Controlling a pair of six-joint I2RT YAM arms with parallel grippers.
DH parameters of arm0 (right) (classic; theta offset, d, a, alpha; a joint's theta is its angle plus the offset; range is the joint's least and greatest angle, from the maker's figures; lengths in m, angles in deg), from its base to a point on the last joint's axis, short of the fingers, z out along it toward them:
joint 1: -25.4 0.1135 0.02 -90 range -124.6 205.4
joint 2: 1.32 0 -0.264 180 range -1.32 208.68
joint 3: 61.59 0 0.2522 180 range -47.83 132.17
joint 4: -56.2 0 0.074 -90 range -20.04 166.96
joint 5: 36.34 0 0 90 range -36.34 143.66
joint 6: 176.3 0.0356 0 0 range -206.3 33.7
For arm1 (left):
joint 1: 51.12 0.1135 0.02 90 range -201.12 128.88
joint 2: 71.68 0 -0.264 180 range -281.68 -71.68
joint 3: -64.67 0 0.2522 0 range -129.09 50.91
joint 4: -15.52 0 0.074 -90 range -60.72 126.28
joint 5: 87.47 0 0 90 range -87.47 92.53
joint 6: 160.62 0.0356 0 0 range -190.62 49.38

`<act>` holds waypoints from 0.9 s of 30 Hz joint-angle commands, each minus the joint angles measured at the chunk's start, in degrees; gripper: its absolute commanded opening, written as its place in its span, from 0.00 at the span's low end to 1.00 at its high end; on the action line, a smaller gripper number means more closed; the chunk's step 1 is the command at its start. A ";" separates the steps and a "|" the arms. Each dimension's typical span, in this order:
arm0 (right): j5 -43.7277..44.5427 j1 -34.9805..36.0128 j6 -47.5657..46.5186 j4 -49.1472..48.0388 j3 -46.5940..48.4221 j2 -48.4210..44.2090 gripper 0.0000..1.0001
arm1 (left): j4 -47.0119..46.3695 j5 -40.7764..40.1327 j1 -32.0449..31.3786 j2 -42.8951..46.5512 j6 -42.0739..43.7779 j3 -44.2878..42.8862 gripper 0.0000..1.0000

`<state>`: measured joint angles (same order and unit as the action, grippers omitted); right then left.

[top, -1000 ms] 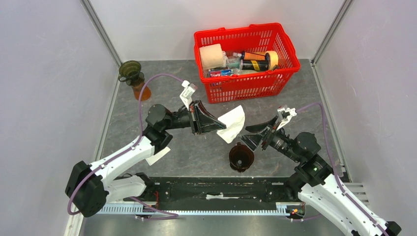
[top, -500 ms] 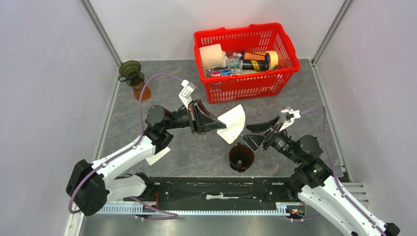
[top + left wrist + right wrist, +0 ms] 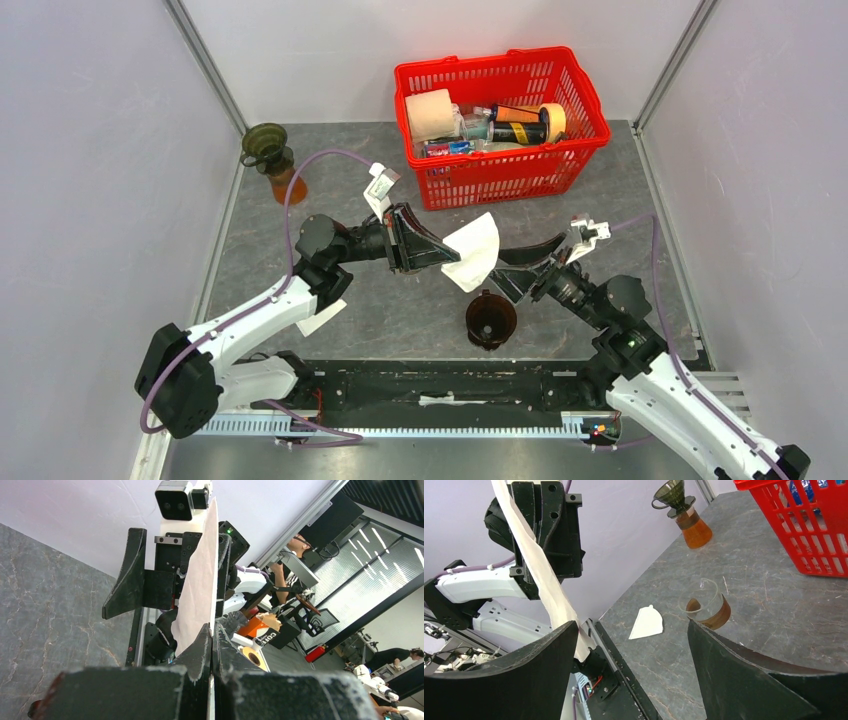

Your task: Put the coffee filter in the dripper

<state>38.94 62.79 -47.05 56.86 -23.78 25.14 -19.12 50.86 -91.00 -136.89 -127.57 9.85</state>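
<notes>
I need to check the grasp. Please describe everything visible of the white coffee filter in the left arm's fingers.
The coffee filter is thin white paper, crinkled, flat and fan-shaped. The left gripper, fingers shut, pinches one edge and holds it in the air, not yet in the dripper. The open fingers of the right gripper flank its free edge; contact is unclear.

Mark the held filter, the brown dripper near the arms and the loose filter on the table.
held filter (image 3: 475, 248): top view, middle of the sheet.
brown dripper (image 3: 491, 319): top view, inner wall of its bowl.
loose filter (image 3: 647, 623): right wrist view, centre of the paper.
</notes>
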 commanded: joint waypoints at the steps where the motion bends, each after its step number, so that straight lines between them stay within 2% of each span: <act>1: -0.10 0.05 2.19 -9.12 -2.16 0.40 0.88 | -2.84 0.93 0.24 0.63 -1.63 0.16 0.02; 16: -5.06 0.03 5.05 -24.28 -1.18 9.63 0.87 | -4.66 0.90 0.21 -0.82 -3.35 0.58 0.02; 19: -5.66 0.03 5.88 -28.11 -1.17 11.46 0.85 | -4.27 0.36 0.24 -0.87 -3.26 0.71 0.02; 23: -5.51 0.06 6.05 -28.23 -0.49 11.74 0.82 | -4.07 0.27 0.24 -0.75 -3.17 0.80 0.02; 27: -5.27 0.09 6.43 -28.47 -0.28 11.45 0.73 | -3.77 -0.05 0.24 -0.83 -3.08 0.85 0.02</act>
<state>33.98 62.79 -41.26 32.70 -25.94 37.09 -20.65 50.89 -91.00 -137.70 -129.34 10.07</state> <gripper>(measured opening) 0.771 0.029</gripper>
